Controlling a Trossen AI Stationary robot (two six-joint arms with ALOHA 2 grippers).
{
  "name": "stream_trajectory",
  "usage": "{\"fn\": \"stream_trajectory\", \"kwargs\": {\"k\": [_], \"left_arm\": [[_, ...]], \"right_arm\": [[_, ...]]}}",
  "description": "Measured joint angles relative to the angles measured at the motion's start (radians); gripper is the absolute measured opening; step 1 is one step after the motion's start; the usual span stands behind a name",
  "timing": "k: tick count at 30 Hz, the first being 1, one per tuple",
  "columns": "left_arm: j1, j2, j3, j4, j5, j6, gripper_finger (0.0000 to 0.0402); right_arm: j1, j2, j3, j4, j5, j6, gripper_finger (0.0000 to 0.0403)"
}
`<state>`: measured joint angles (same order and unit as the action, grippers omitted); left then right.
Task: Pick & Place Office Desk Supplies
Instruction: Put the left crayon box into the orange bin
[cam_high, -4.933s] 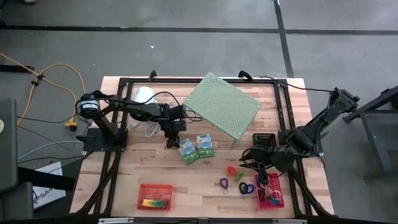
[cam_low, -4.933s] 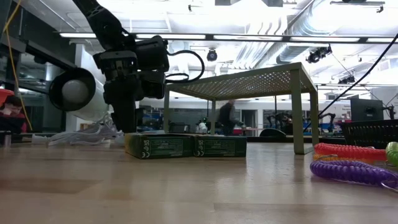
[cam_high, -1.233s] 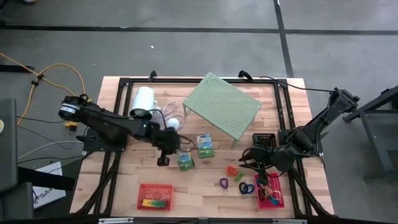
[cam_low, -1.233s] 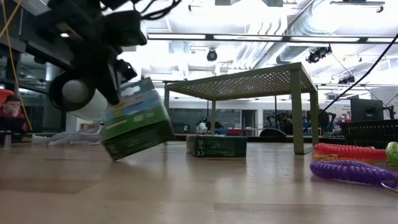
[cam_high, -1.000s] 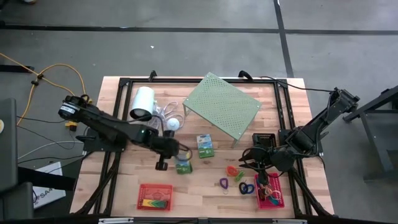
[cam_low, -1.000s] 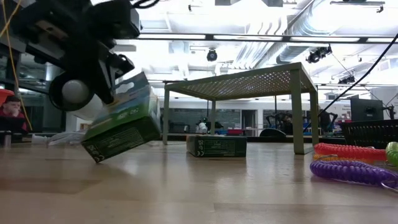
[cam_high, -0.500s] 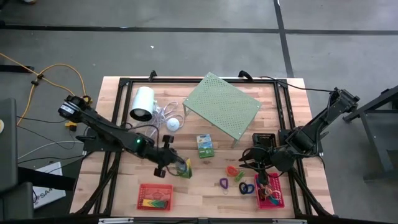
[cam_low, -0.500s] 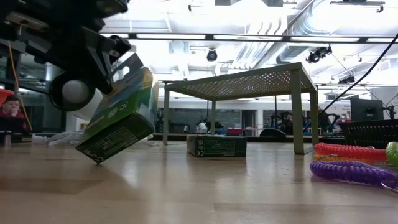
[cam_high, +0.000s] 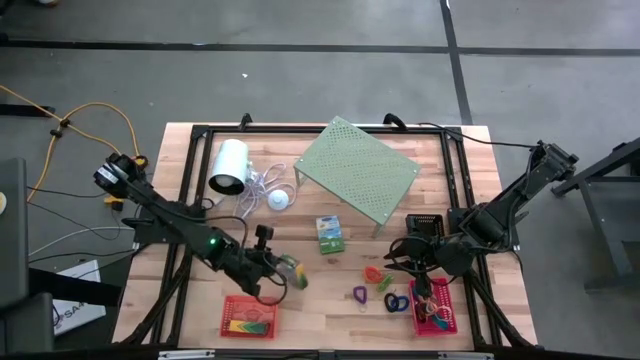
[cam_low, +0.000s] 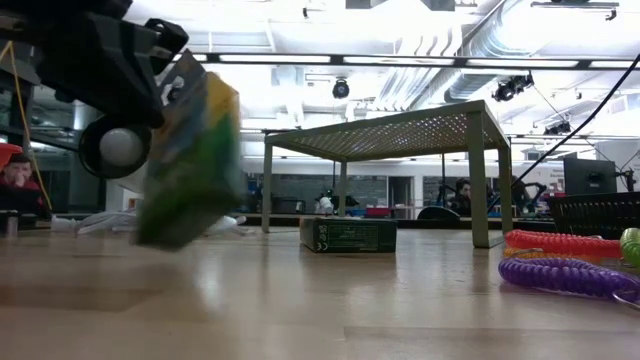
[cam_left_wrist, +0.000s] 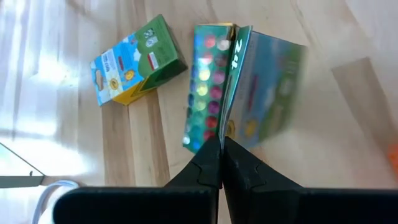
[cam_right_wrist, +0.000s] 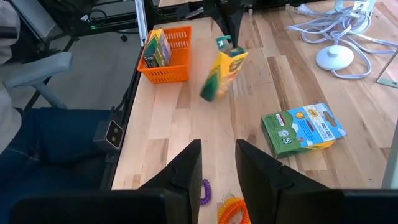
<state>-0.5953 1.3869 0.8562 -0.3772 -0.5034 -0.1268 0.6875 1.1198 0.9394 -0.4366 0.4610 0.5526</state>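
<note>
**Three crayon boxes, one held above the table**

Three green-white cardboard boxes are counted. One box (cam_high: 329, 234) lies flat on the wooden table (cam_high: 320, 300), just near of the pale green perforated metal shelf (cam_high: 357, 168). Another, held box (cam_high: 292, 272) is pinched by its thin top flap in the closed left gripper (cam_left_wrist: 222, 144) and hangs tilted above the near left part of the table, just far of the red mesh basket (cam_high: 249, 314), which holds the third box. Three baskets are seen: red, pink (cam_high: 434, 307) and black (cam_high: 424, 224), the latter two at the right. Coiled loops (cam_high: 372, 272) and small clips (cam_high: 360, 294) are scattered beside the pink basket. The right gripper (cam_right_wrist: 217, 163) is held open above that cluster, its jaws apart with nothing between them. A white cylinder (cam_high: 229, 166) with a cord lies at the far left.
</note>
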Motion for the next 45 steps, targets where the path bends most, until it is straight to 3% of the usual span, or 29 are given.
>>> {"fn": "stream_trajectory", "kwargs": {"k": [31, 45], "left_arm": [[0.001, 0.0, 0.08, -0.287, 0.05, -0.032, 0.0], [-0.048, 0.0, 0.08, -0.297, 0.046, -0.124, 0.0]], "right_arm": [[0.0, 0.0, 0.0, 0.0, 0.0, 0.0, 0.0086], [0.0, 0.0, 0.0, 0.0, 0.0, 0.0, 0.0086]]}}
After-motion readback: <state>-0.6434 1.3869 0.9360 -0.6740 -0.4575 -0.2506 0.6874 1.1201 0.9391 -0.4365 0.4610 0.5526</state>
